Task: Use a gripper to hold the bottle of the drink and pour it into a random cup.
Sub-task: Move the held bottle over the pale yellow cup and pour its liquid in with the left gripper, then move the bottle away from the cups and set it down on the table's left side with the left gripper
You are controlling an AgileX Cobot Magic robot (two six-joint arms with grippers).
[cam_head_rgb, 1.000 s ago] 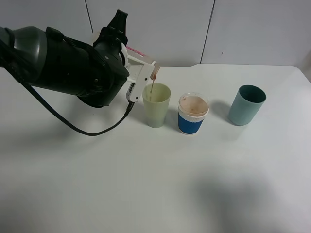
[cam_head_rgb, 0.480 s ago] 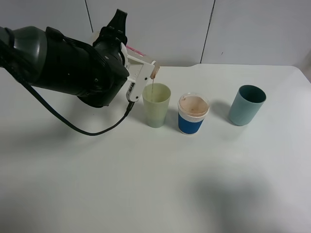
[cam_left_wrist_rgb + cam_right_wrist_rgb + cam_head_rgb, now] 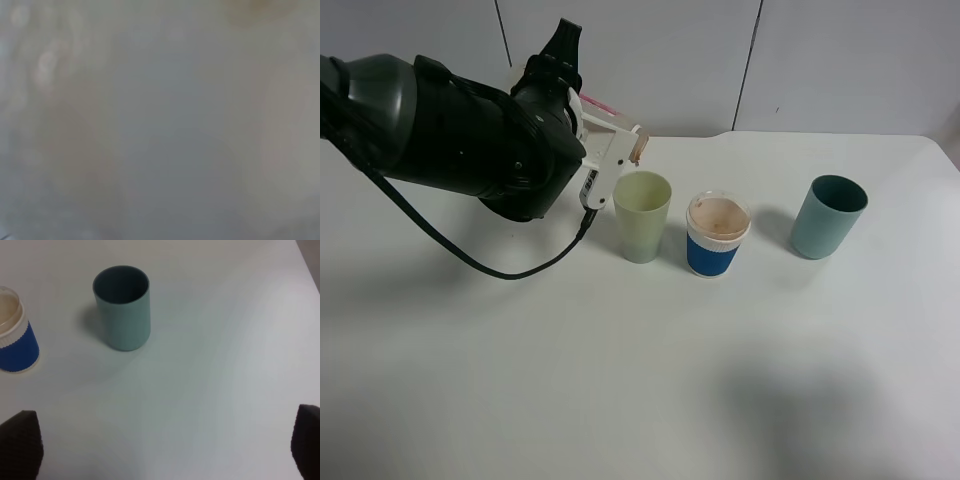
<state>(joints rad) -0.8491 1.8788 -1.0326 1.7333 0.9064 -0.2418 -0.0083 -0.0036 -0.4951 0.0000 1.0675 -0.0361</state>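
Bottle [image 3: 639,147] sits pinched in the left hand [image 3: 620,150], whose white jaws are pressed onto its sides. It hangs just above the cup [image 3: 642,216] at the rim's left edge. Its long axis lies nearly level, with the tan-rimmed mouth pointing over the cup's opening, and no stream shows between mouth and cup. The next move probably turns on that axis: rolling the wrist further would tip the mouth lower into the cup, and rolling it back would stand the bottle upright. The right hand [image 3: 164,452] is spread wide and well away from the cup, beyond the blue-banded cup [image 3: 718,235], by the teal tumbler [image 3: 123,307].
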